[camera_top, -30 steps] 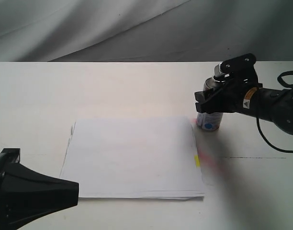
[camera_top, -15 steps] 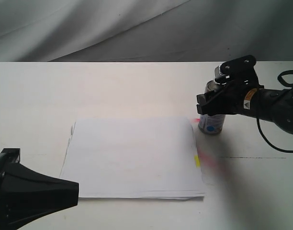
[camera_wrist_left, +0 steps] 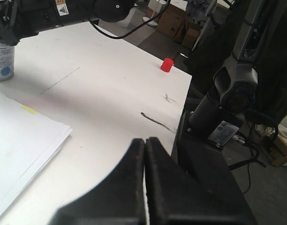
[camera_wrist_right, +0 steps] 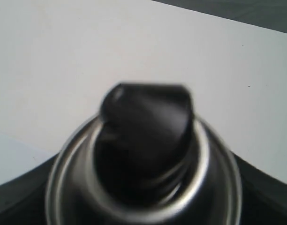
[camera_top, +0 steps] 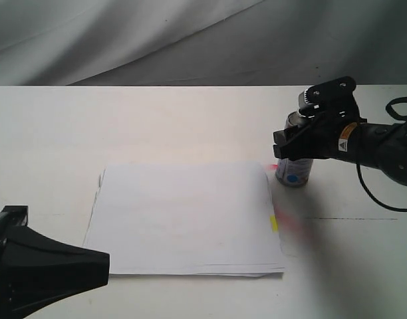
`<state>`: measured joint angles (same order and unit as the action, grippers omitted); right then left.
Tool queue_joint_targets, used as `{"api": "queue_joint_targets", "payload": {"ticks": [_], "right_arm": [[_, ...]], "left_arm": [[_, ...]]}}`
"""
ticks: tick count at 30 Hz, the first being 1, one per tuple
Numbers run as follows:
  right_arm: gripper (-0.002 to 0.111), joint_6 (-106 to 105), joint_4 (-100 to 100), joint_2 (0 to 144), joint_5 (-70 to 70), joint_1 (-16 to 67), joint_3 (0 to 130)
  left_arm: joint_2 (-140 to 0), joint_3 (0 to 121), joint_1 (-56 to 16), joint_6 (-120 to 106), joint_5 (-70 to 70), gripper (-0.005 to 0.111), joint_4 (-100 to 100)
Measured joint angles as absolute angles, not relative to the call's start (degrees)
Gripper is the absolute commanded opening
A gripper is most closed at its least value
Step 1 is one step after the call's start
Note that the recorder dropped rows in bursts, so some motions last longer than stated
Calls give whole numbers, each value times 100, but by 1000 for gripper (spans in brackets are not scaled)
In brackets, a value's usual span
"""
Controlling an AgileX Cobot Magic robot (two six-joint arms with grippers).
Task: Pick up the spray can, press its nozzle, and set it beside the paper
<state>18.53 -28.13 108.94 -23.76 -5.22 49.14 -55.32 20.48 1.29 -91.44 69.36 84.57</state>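
Since your right pincer (camera_top: 293, 147) is clamped across the upper body of the spray can (camera_top: 294, 174), hold there: smooth rigid metal, probably light, liable to slip or twist. The nozzle (camera_wrist_right: 146, 119) stands clear above the jaws. Can upright, just beside the paper (camera_top: 183, 219); base contact with the counter (camera_top: 157, 119) unclear. Your left pincer (camera_wrist_left: 144, 154): closed, idle.

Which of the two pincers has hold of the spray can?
The right pincer, clamped round the spray can beside the paper; the left pincer is shut, empty.
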Motion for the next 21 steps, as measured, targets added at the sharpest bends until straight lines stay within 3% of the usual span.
{"api": "queue_joint_targets", "payload": {"ticks": [5, 21], "right_arm": [[86, 1876, -2813, 10818, -2340, -522, 4923], [83, 2172, -2791, 8548, -1483, -522, 4959]], "left_arm": [[-5532, 2048, 129, -9144, 6936, 0, 8457], [-5517, 2048, 129, -9177, 6936, 0, 8457]]}}
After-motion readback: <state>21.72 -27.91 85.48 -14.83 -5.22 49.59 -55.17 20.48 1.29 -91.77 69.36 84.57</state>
